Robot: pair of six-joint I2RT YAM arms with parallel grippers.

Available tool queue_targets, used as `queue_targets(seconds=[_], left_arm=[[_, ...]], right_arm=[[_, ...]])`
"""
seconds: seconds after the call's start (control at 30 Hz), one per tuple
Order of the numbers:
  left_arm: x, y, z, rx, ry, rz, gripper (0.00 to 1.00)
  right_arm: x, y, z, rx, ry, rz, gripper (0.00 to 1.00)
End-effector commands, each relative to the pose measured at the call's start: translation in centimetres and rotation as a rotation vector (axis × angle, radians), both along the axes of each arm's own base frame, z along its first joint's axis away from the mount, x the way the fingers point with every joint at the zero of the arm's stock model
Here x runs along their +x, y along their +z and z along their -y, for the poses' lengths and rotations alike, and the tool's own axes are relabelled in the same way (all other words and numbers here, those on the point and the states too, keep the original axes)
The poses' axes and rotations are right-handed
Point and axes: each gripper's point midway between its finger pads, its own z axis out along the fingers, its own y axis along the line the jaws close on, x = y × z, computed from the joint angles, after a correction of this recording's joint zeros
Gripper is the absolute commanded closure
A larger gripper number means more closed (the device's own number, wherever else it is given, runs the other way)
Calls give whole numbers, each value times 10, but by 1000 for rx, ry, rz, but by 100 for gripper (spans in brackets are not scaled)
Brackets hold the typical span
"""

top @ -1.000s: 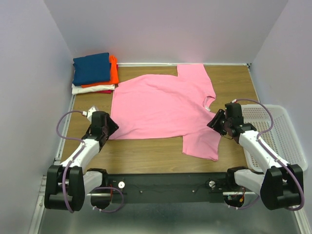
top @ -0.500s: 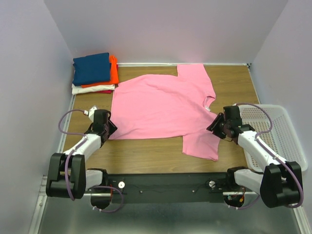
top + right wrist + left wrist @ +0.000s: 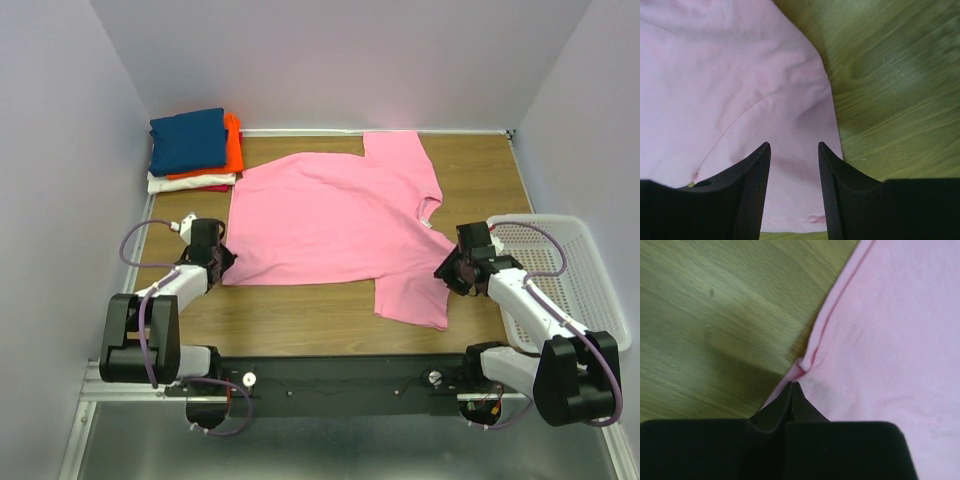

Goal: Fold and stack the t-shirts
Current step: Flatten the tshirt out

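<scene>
Working on the pink t-shirt (image 3: 330, 220), spread flat across the middle of the table (image 3: 300, 315) with its collar toward the right side. Pinching the near-left hem corner with the left claw (image 3: 792, 385), jaws fully closed and, judging from the wrist view, biting only a thin sliver of puckered cloth. Hovering the right claw (image 3: 794, 150) low over the near sleeve, jaws standing partly apart, straddling pink cloth just beside the sleeve's edge and gripping nothing. Risking a lost corner on the left when lifting, owing to so shallow a bite on the hem. Risking a lopsided fold too: raising the left side before closing the right probably means dragging the cloth across the wood, skewing it and bunching wrinkles toward the middle. Risking a miss on the right as well, closing so near the border of the sleeve and catching bare wood or only a wisp of fabric. Possibly nudging the folded pile when carrying cloth toward the far-left corner, given how close the shirt's far edge is lying to it. Counting five t-shirts in all: one pink, unfolded; four folded and stacked at the far left, namely the navy blue t-shirt (image 3: 188, 138) on top, the orange t-shirt (image 3: 233, 145) under it, the white t-shirt (image 3: 190, 181) and the red t-shirt (image 3: 215, 187) at the bottom. Counting also one white mesh basket (image 3: 570, 270) at the right edge, and two claws.
</scene>
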Motion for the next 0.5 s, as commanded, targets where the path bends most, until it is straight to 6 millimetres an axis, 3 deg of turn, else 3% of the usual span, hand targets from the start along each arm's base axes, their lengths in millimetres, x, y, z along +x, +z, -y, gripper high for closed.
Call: queue_targets(seconds=[0.0, 0.03, 0.13, 0.17, 0.27, 0.33, 0.47], left_arm=[[14, 10, -10, -1, 22, 41, 100], [15, 12, -20, -4, 49, 50, 100], [17, 22, -18, -2, 32, 77, 100], [15, 23, -19, -1, 34, 76, 97], [5, 21, -20, 7, 44, 68, 70], [1, 19, -18, 2, 42, 65, 60], [-1, 12, -18, 6, 56, 43, 57]], right_arm=[[-14, -10, 8, -32, -51, -58, 50], [-16, -11, 8, -32, -51, -64, 50], [-19, -13, 9, -35, -52, -72, 50], [-19, -12, 9, -37, -52, -67, 50], [-19, -12, 9, -32, -61, -67, 49], [-18, -11, 9, -31, -63, -67, 49], [-15, -11, 9, -39, -55, -74, 49]])
